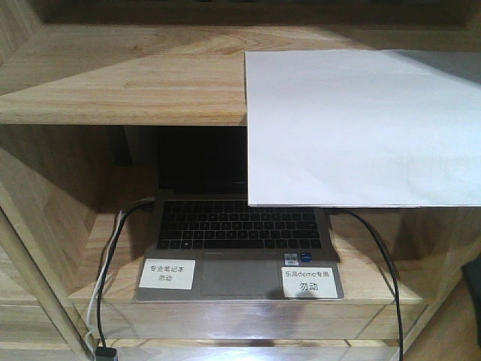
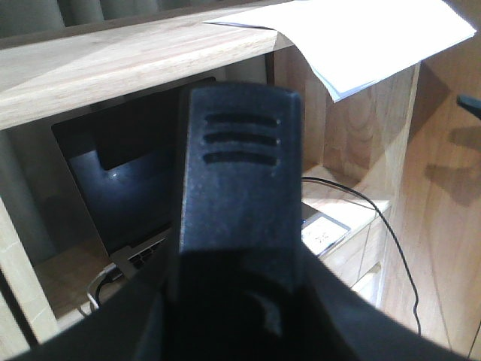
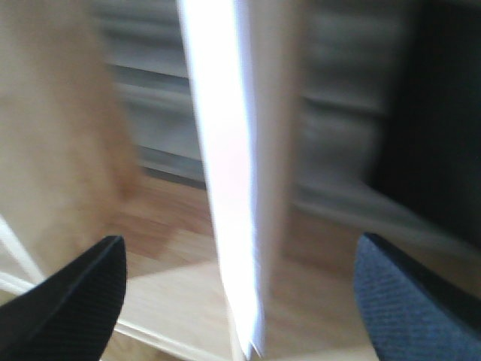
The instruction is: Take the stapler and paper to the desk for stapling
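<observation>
Between the jaws of the left end effector (image 2: 240, 312) sits the stapler (image 2: 240, 173), clamped at its lower part. Its long axis runs up the left wrist view, and its rounded end, marked with three short grooves, points towards the shelves. No label or writing shows on this black face.

The right end effector (image 3: 244, 301) is spread wide, one dark fingertip on each side of the paper (image 1: 361, 128) and neither touching it. That view is blurred, and the sheet shows there only as a bright band running top to bottom.

From the front, the paper lies flat on the upper shelf (image 1: 120, 90) at the right, with its long axis left to right. Its near edge overhangs the shelf's lip and hides the top right of the compartment below.

A laptop (image 1: 240, 226) stands open in that compartment. A white label (image 1: 167, 273) on the left of its palm rest reads "专业笔记本 勿动". A second label (image 1: 310, 281) on the right reads "乐高demo专用 勿动". A black cable (image 1: 379, 252) trails off its right side.
</observation>
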Robot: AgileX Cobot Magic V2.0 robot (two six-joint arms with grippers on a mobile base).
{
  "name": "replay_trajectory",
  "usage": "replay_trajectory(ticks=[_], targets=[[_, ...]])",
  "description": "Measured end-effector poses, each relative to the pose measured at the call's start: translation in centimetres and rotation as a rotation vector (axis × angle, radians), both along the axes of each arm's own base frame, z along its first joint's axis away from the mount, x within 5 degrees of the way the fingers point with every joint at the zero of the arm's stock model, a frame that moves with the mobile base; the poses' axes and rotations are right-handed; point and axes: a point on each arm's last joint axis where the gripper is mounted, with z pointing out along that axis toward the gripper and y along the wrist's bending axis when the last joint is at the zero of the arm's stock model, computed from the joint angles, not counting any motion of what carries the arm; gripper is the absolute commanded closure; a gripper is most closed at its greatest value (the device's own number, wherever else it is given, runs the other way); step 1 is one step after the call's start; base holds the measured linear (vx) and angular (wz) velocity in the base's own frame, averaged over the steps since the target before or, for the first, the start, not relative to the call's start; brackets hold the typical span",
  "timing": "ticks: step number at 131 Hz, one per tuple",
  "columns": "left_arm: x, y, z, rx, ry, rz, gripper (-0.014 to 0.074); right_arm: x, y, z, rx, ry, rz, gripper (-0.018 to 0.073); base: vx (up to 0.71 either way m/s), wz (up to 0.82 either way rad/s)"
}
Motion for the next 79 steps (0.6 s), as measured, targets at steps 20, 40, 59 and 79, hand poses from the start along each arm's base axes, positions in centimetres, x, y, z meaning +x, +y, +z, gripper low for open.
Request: replay_trajectory(ticks=[20, 40, 59, 79], targets=[[0.0, 0.0, 0.0, 0.000, 0.000, 0.000, 0.0603, 0.8, 0.0, 0.7, -0.009, -0.073, -0.046, -0.0020, 0.00, 0.00], [0.0, 0.0, 0.0, 0.000, 0.000, 0.000, 0.0603, 1.8, 0.4, 0.9, -0.016, -0.093, -0.060, -0.0020, 0.00, 0.00], [0.0, 0.0, 0.0, 0.000, 0.000, 0.000, 0.0603, 2.8, 0.7, 0.8, -0.018, -0.099, -0.067, -0.0020, 0.00, 0.00], [0.0, 0.0, 0.0, 0.000, 0.000, 0.000, 0.0603, 3.8, 1.1, 0.6, -0.020, -0.100, -0.072, -0.0020, 0.00, 0.00]])
